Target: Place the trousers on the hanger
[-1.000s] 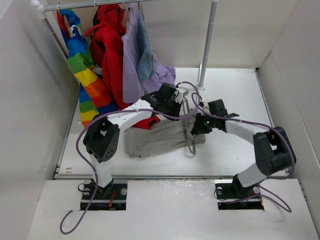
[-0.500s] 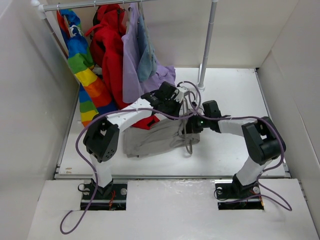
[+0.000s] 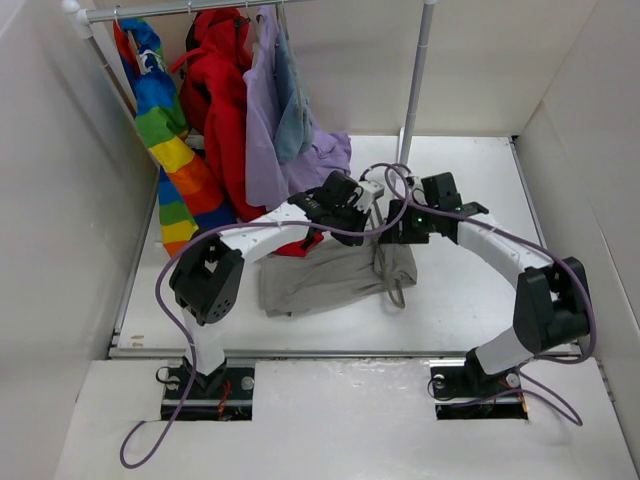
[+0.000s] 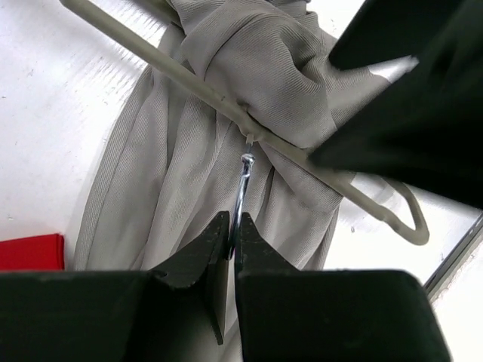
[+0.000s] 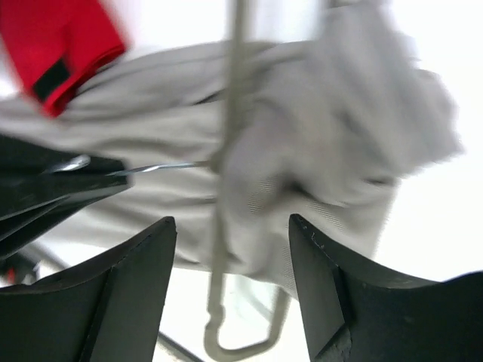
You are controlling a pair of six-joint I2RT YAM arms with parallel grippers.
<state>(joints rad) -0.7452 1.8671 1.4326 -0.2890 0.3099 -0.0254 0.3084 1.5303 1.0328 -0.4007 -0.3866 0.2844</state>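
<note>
The left gripper (image 4: 230, 226) is clenched on the thin metal hook of the hanger (image 4: 362, 197), whose grey rod runs from 10 to 4 o'clock in the left wrist view with the trousers (image 4: 173, 173) bunched over it. The right gripper (image 5: 230, 222) hangs over rod and fabric, its 2 fingers spread, grasping nothing. From above, the trousers lie mid-way across the table (image 3: 480, 200), trailing toward 8 o'clock from the hanger.
</note>
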